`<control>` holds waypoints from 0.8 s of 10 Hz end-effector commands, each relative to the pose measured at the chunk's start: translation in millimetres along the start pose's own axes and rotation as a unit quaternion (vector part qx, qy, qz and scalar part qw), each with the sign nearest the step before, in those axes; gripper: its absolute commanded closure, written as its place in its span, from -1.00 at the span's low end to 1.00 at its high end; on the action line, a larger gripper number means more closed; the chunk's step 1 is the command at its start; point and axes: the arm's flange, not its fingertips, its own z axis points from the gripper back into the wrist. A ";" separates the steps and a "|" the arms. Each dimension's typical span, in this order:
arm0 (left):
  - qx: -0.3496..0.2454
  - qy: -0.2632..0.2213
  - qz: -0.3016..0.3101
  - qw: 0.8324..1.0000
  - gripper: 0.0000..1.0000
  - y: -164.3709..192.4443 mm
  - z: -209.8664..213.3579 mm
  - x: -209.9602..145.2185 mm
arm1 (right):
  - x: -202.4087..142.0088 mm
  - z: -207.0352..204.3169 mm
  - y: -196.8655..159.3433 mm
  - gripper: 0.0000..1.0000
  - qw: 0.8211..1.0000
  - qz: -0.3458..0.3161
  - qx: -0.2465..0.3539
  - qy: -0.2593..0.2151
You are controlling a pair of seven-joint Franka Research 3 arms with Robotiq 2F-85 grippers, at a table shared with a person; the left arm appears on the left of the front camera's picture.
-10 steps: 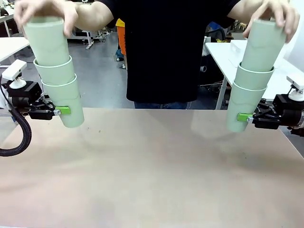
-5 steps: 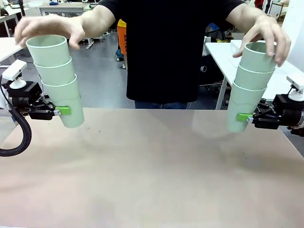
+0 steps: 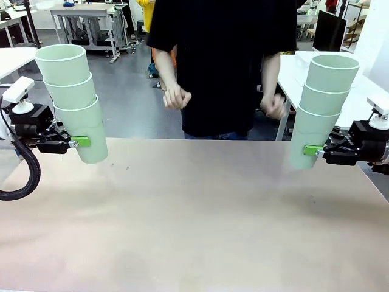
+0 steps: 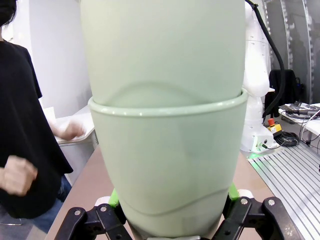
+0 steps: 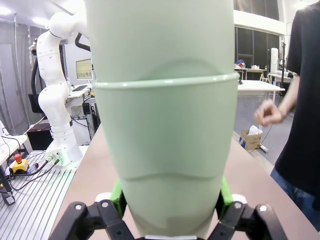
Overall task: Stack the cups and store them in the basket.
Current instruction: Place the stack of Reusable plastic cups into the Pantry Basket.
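The cups stand nested in two upright stacks of three, mouths up. The left stack (image 3: 72, 100) is over the left end of the tabletop (image 3: 194, 213) and the right stack (image 3: 322, 103) over its right end, well apart. The left jaws pinch the lowest cup of the left stack near its base, and the right jaws do the same on the right (each reaches in from the tabletop's outer side). Merging them would likely mean carrying one stack across the tabletop to seat it in the other's open mouth. A person (image 3: 219, 67) stands at the tabletop's far edge, hands (image 3: 176, 97) clear of both stacks. The bases are well clear of the tabletop. In the wrist views the stack tops are cut off.
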 end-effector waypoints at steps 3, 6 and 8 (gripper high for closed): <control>-0.001 -0.002 -0.004 1.000 -0.69 1.1 -0.2 4.0 | 3.0 -1.6 0.2 -0.68 1.000 0.006 0.000 0.000; -0.001 -0.002 -0.004 1.000 -0.69 1.1 -0.2 4.0 | 3.0 -1.6 0.2 -0.68 1.000 0.006 0.000 0.000; -0.001 -0.002 -0.004 1.000 -0.69 1.1 -0.2 4.0 | 3.0 -1.6 0.2 -0.68 1.000 0.006 0.000 0.000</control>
